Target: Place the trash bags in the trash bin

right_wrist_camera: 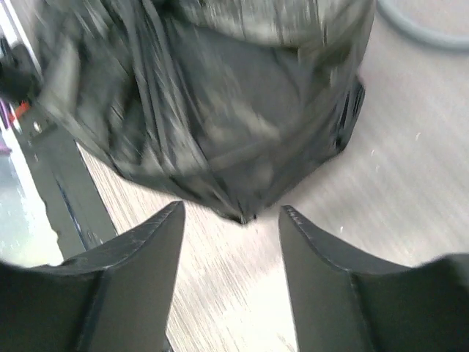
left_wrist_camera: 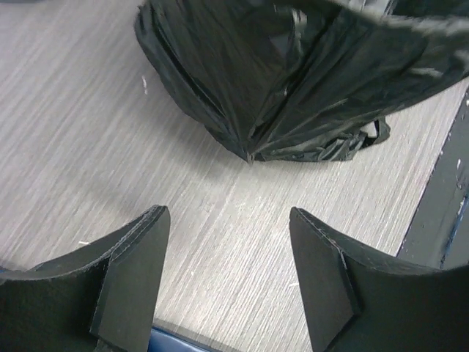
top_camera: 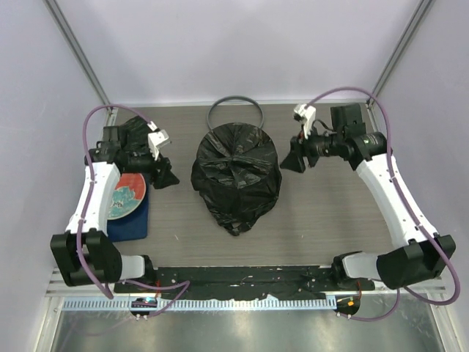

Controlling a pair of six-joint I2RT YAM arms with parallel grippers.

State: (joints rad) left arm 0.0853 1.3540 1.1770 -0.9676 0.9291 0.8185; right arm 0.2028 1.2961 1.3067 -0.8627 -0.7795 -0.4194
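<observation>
From above, the trash bag (top_camera: 236,180) sits in the middle of the table (top_camera: 322,220). The left tool (top_camera: 164,176) and right tool (top_camera: 292,160) are both released, with clear room on either side of the bag.

Left wrist: bare table lies before the bag's edge.

Right wrist: the blurred bag is just ahead.

No readable text, no labels or brands, no numbers or signs in any view

trash bag (top_camera: 236,176): table (top_camera: 330,220) centre | ring (top_camera: 235,110): behind | plate (top_camera: 126,194): left, seemingly on pad (top_camera: 133,224)

The trash bag (top_camera: 236,176) is thin, glossy, crinkled black plastic film, while the table (top_camera: 330,220) is matt grey with a fine wood grain.
</observation>
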